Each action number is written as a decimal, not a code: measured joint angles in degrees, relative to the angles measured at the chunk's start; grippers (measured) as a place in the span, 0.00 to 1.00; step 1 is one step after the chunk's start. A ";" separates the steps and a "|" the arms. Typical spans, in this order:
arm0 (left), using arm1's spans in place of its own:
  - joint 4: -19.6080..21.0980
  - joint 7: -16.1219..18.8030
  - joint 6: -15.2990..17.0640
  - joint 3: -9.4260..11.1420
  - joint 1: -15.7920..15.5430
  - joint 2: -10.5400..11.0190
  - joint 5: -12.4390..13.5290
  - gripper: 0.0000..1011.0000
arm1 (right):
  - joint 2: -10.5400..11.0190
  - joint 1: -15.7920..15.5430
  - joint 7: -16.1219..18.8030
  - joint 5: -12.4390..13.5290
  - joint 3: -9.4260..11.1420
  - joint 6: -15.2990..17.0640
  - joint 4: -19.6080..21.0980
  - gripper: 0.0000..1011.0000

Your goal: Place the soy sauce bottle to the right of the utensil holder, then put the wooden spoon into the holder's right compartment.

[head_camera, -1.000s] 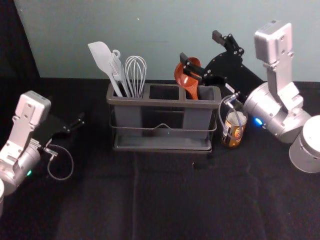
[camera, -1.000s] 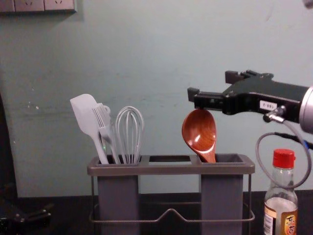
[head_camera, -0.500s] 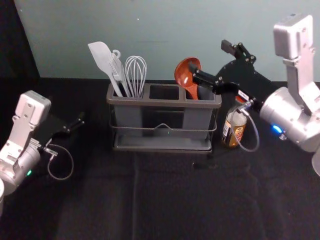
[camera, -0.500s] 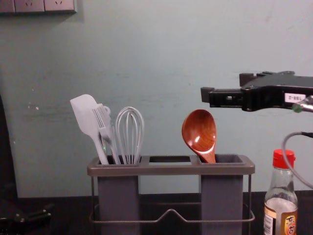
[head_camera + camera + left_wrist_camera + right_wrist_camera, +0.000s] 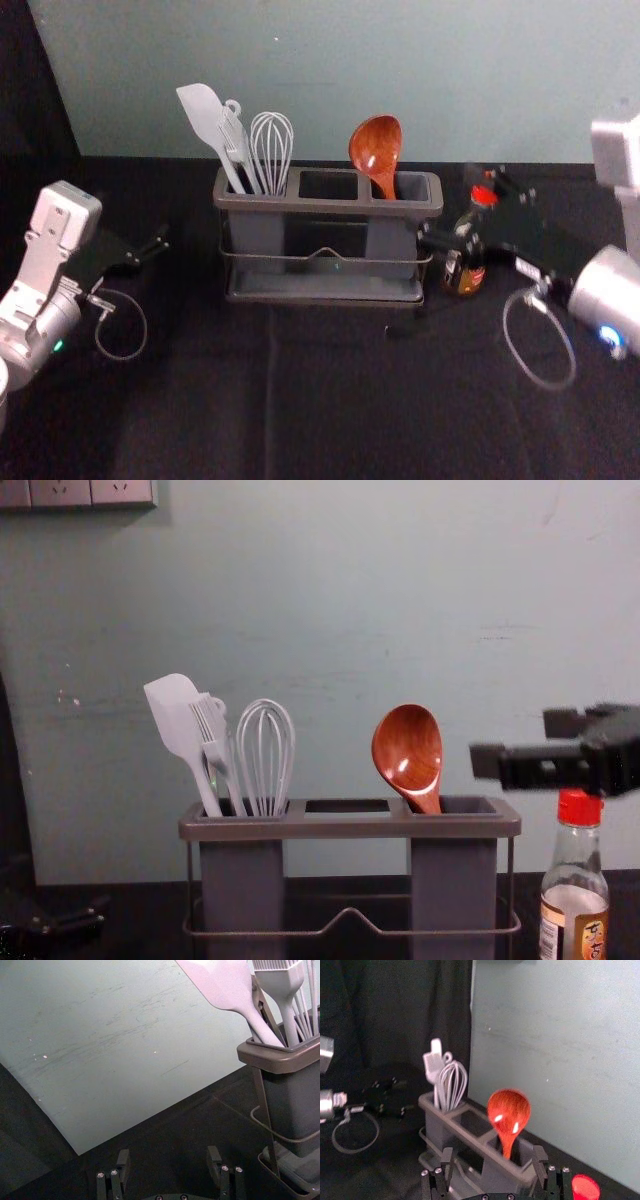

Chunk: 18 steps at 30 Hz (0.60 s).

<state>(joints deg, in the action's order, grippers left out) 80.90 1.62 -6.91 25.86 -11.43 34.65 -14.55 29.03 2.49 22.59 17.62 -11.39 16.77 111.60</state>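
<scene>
The right gripper [image 5: 460, 208] is hovering beyond the holder's right end, by the bottle [image 5: 573, 905]; its fingers are standing well apart, with nothing being gripped between them; in the chest view it is reaching in from the right edge, one finger overlapping the view of the bottle's red cap [image 5: 580, 808], though whether it is touching the cap I cannot tell.

The bottle is standing upright on the black cloth [image 5: 330, 400], just to the right of the holder [image 5: 330, 207]; the spoon [image 5: 375, 145] is standing in the holder's right compartment [image 5: 455, 870], bowl up and handle down, leaning toward the compartment's left side; the right gripper is keeping apart from it.

The left gripper [image 5: 150, 248] is idling to the left of the holder, well apart from it; its fingers are spreading wide and are holding nothing.

In the left compartment [image 5: 242, 880] the spatula [image 5: 203, 112], the brush [image 5: 212, 730] and the whisk [image 5: 271, 150] are standing together; the spatula is tilting outward to the left, the whisk is sitting nearest the middle; behind them all, the pale wall [image 5: 400, 60] is rising.
</scene>
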 joint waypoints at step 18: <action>0.00 0.00 0.00 0.00 0.00 0.00 0.00 0.99 | 1.81 -8.68 -0.43 -3.59 -3.56 -15.77 -5.45 0.99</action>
<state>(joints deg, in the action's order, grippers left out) 80.90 1.62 -6.91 25.86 -11.43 34.65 -14.55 30.83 -6.19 22.16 14.03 -14.95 1.00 106.15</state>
